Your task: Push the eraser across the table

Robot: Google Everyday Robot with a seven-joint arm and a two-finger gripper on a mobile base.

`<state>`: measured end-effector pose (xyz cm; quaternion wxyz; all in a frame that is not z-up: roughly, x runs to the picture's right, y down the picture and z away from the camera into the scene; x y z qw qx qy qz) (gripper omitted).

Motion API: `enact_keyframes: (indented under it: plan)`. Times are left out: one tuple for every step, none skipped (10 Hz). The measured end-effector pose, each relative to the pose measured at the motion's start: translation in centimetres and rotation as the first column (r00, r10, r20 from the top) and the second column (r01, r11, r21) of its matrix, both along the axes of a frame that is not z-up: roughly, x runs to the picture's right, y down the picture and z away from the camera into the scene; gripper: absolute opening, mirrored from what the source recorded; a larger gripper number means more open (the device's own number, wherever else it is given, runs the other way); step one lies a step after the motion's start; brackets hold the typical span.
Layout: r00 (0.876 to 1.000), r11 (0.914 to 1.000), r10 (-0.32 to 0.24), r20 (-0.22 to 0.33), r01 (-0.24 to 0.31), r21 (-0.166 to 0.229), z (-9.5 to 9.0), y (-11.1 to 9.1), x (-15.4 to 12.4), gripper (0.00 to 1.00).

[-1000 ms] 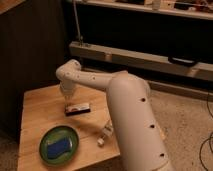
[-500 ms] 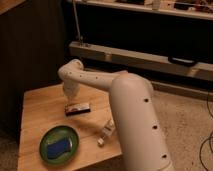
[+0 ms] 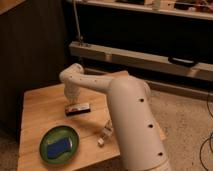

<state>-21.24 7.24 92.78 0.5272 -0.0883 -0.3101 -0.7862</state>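
Observation:
The eraser, a small dark bar with a white upper face, lies near the middle of the light wooden table. My gripper hangs from the white arm and comes down right at the eraser's left end, touching or almost touching it. The big white arm segment fills the right foreground and hides the table's right part.
A green plate with a blue sponge-like block sits at the table's front left. A small white bottle lies on its side near the front edge, next to the arm. A dark cabinet stands at left, shelving behind.
The gripper has shifted slightly down toward the eraser's left end. The eraser sits about where it was.

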Motion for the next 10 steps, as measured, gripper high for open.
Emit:
enact_keyframes:
  plan:
    - [1.0,1.0,0.003,-0.002,-0.003,-0.004,0.0,0.1,0.1,0.07]
    - [1.0,0.9999,0.007,0.001,-0.007,-0.01,-0.1,0.3,0.1,0.07]
    - [1.0,0.9998,0.004,0.004,-0.004,-0.02,-0.3,0.4,0.1,0.07]
    - [1.0,0.9995,-0.005,0.008,0.005,-0.032,-0.5,0.8,0.2,0.07]
    - [1.0,0.9989,-0.014,0.014,0.015,-0.045,-0.8,1.2,0.0,0.07]
    - [1.0,0.998,-0.02,0.015,0.021,-0.06,-1.0,1.8,0.3,0.07]
    - [1.0,0.9973,-0.023,0.017,0.024,-0.07,-1.2,2.2,0.5,0.07]
    - [0.999,0.996,-0.028,0.021,0.03,-0.085,-1.6,2.8,0.7,0.07]
    - [0.999,0.9948,-0.034,0.024,0.036,-0.095,-2.0,3.4,1.0,0.07]
    - [0.999,0.9941,-0.04,0.025,0.042,-0.1,-2.3,3.8,1.3,0.07]
